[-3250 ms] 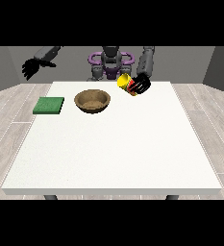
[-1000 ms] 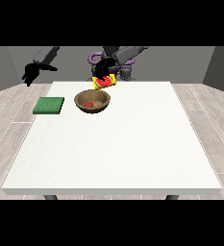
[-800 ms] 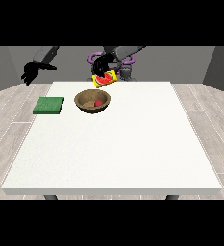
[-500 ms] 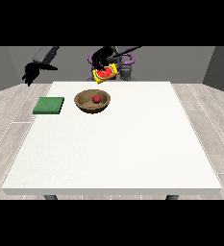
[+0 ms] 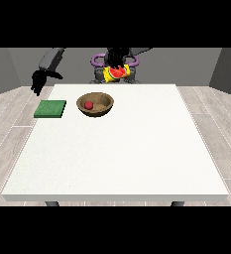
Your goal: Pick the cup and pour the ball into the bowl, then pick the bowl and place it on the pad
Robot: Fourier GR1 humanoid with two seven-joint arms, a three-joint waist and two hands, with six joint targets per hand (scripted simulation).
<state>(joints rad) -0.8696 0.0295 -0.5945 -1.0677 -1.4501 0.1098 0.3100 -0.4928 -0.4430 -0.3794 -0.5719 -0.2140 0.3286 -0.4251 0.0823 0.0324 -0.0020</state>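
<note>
Ball (image 5: 88, 104) now sits in bowl (image 5: 95, 104), no longer in cup (image 5: 116, 74). Hand at view's right (image 5: 115, 59) w/ cup is higher, tipped cup farther back from bowl.

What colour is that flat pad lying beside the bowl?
Green: the pad lies flat beside the brown bowl, seen in the front view.

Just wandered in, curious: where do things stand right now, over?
Hand at view's right holds cup up behind bowl. Ball in bowl. Other hand hangs above green pad. Nothing between bowl and pad.
</note>
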